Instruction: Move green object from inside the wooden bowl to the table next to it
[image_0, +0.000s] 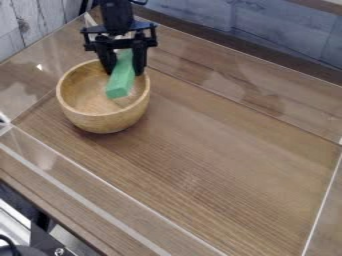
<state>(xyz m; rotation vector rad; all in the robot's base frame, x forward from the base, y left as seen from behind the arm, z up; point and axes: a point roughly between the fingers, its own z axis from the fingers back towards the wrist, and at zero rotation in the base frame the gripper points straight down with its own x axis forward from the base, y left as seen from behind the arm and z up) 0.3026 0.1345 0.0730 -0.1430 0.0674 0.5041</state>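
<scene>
The green object (123, 77) is a small bright-green block hanging tilted over the right part of the wooden bowl (95, 112), lifted above its hollow. My black gripper (120, 57) comes down from the top of the view and is shut on the block's upper end, one finger on each side. The light-tan bowl sits on the brown wood-grain table (227, 150) at the left, and its hollow holds nothing else. The block's lower end hangs over the bowl's hollow, clear of the right rim.
Clear acrylic walls (160, 215) run round the table's edges, with one panel along the front and another at the back left. Bare tabletop stretches to the right of the bowl and in front of it.
</scene>
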